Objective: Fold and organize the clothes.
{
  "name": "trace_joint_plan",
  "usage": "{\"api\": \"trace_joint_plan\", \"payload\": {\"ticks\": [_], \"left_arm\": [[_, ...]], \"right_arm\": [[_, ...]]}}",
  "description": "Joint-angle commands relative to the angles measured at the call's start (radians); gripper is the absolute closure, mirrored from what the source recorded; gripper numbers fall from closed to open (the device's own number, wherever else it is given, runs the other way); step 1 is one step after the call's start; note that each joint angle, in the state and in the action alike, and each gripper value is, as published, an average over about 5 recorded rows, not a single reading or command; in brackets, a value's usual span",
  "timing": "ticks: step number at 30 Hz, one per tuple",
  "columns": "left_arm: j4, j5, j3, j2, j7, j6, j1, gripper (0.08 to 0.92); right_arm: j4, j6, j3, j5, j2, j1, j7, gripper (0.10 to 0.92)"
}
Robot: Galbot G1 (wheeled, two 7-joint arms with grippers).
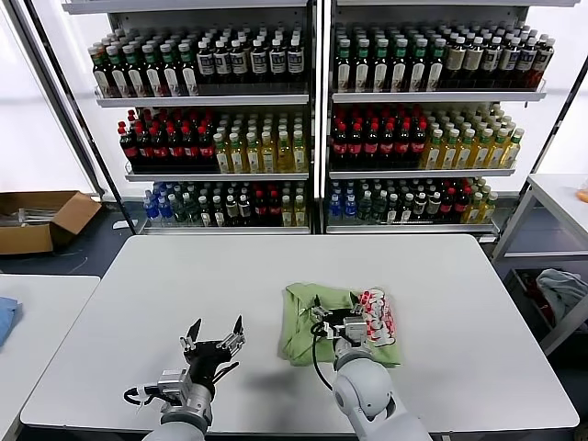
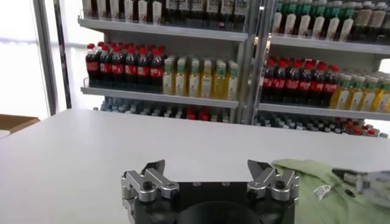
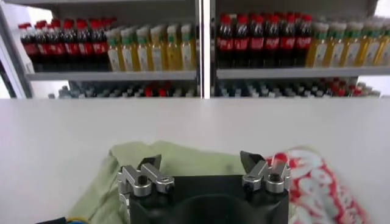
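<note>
Nearest the robot, the right pincer point(image 1: 347, 323) sat low over the middle of the green shirt point(image 1: 308, 322), jaws spread wide and pinching nothing. In the right wrist view its two fingertips point(image 3: 149, 164) straddled the fabric, green cloth under one side and the red-and-white print point(image 3: 317, 182) under the other. Whether the tips actually touched the cloth was hard to call from here; they looked just above it.

Off to the left, the left pincer point(image 1: 215, 335) stood over bare counter point(image 1: 138, 294), also spread and empty, with the shirt lying to its right, near but clearly apart.

The shirt itself was a crumpled, partly folded bundle a little right of the counter's middle, its long axis running roughly left to right, green portion toward the left arm, printed portion on the far right side. So the right arm was plainly the nearer one, already on top of the garment; the left would have to reach sideways across open counter.

Beyond the counter stood the drinks shelves point(image 1: 312, 101).
</note>
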Motion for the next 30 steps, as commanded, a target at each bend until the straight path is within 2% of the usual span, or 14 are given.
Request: {"api": "trace_joint_plan", "payload": {"ticks": [1, 10, 17, 25, 30], "left_arm": [[-0.005, 0.003, 0.007, -0.002, 0.001, -0.002, 0.0, 0.177], [-0.004, 0.021, 0.022, -0.002, 0.003, -0.005, 0.011, 0.177], [-0.009, 0.022, 0.018, 0.003, 0.006, -0.001, 0.018, 0.177], [-0.009, 0.021, 0.021, 0.001, 0.008, -0.001, 0.017, 0.177], [-0.02, 0.022, 0.014, -0.001, 0.006, -0.008, 0.018, 0.177]], "right_arm": [[0.144, 0.025, 0.051, -0.054, -0.048, -0.097, 0.014, 0.203], [0.023, 0.02, 0.103, 0.085, -0.016, -0.064, 0.049, 0.203], [-0.038, 0.008, 0.115, 0.124, 0.006, -0.048, 0.064, 0.203], [-0.043, 0.009, 0.114, 0.112, 0.016, -0.063, 0.067, 0.203], [0.032, 0.024, 0.116, 0.103, -0.004, -0.066, 0.048, 0.203]]}}
